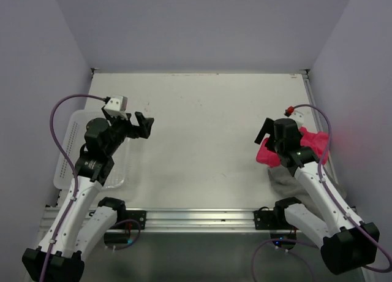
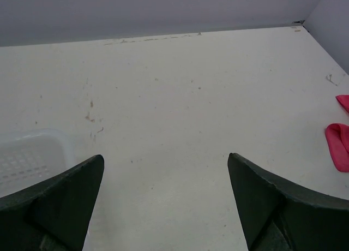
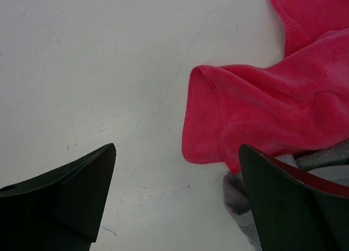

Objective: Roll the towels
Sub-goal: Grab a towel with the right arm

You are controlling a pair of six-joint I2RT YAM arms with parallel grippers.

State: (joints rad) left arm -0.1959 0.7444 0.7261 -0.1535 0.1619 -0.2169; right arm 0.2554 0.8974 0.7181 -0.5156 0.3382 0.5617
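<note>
Scuffed white counter, grey walls: both jaws wide and empty, towels not yet rolled.

Pink towel lies bunched on top of the grey towel, the heap at the counter side opposite the basket. Right jaws hang low at the heap's basket-facing edge, one finger over the pink fold. Left jaws hang just beside the basket over bare counter, well apart from the towels. Pink is fleecy, with a stitched hem and a rolled lip. Grey looks like similar soft nap, but it is mostly hidden. Basket is hard white perforated plastic with rounded corners. Risks: the layers overlap, so a pinch may catch both and drag the grey along. Limp cloth pulled by one corner would likely bunch, not flatten. The heap sits near the counter edge and could slide off.
</note>
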